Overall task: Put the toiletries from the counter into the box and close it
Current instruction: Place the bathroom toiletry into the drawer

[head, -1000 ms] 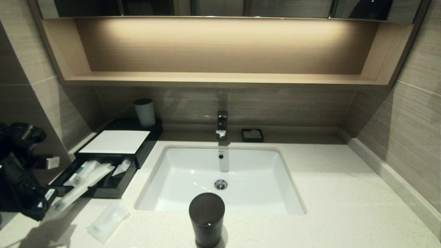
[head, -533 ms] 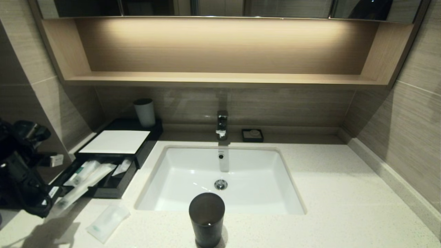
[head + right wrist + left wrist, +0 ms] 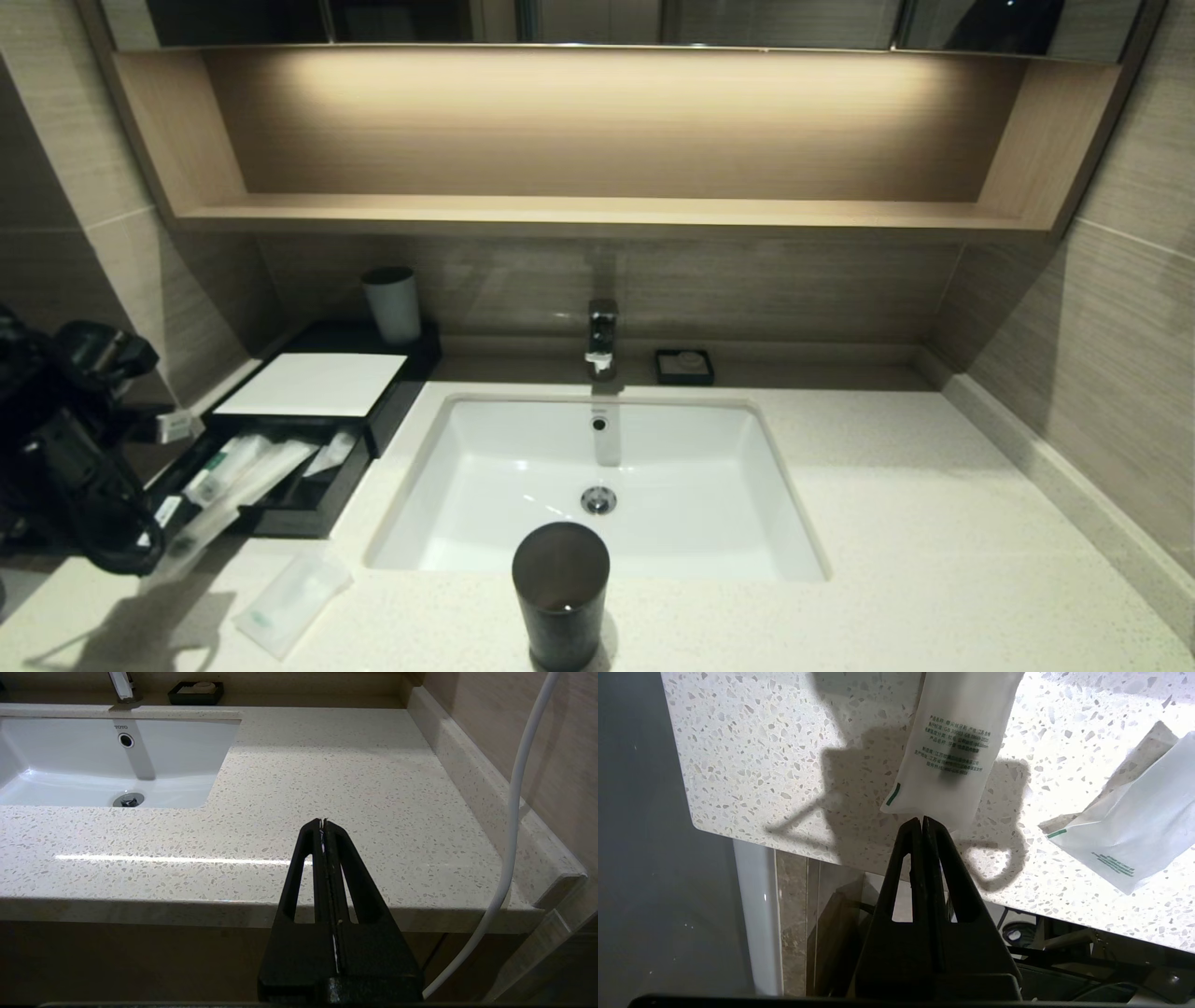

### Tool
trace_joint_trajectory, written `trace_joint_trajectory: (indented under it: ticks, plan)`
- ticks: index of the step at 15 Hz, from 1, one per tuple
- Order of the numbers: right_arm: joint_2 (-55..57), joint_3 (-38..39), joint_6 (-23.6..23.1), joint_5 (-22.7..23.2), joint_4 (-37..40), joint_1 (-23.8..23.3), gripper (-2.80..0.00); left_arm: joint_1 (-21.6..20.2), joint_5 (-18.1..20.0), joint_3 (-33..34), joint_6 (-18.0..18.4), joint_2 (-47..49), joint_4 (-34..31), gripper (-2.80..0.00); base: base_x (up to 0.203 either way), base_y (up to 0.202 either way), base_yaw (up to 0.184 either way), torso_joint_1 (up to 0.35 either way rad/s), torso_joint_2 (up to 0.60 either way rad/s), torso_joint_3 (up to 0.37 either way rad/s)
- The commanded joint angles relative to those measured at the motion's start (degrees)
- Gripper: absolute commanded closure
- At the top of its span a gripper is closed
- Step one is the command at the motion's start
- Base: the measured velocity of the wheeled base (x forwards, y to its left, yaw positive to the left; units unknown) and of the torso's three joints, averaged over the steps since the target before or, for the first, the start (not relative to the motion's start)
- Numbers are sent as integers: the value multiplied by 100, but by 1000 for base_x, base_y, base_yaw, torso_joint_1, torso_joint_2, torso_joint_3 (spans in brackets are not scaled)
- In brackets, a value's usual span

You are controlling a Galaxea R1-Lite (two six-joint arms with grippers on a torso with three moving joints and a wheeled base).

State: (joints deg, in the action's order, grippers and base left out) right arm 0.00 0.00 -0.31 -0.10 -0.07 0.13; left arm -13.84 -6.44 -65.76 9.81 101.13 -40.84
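The left pincer [image 3: 922, 820] is seen closed, its black fingers pressed together on the near edge of a long white plastic-wrapped packet with green print [image 3: 957, 746], which is gripped there. In the head view this packet [image 3: 219, 511] runs aslant from the pincer up into the open drawer of the flat black rectangular box [image 3: 317, 425], its far end lying inside the drawer and its near end sticking out over the drawer's front edge. A second slender wrapped packet [image 3: 224, 462] and a small pale sachet [image 3: 331, 455] are seen lying in the drawer beside it. The drawer is pulled out, and the box's top is covered by a white sheet [image 3: 313, 383].

A translucent white sachet with green print [image 3: 291, 602] is left flat on the off-white speckled stone tabletop [image 3: 887, 523], in front of the box and apart from it; in the left wrist view it [image 3: 1129, 830] is shown near the held packet without touching it.

The right pincer [image 3: 323, 822] is shut on nothing and is parked just off the tabletop's front edge, to the right of the white rectangular basin [image 3: 56, 784].

A dark cylindrical tumbler [image 3: 560, 593] stands at the basin's front rim, and a pale cup [image 3: 392, 303] stands on the back of the box's top.
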Motion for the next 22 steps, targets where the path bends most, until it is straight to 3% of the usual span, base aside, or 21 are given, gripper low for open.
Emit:
trace_joint_trajectory:
  ticks: [1, 22]
  plan:
    - [0, 9, -4, 1, -1, 1, 0, 70, -7, -7, -41, 69, -20, 0, 0, 0, 0, 0, 0, 0]
    - [0, 9, -4, 1, -1, 0, 0, 398, -7, -95, -410, 530, 978, 0, 0, 0, 0, 0, 0, 0]
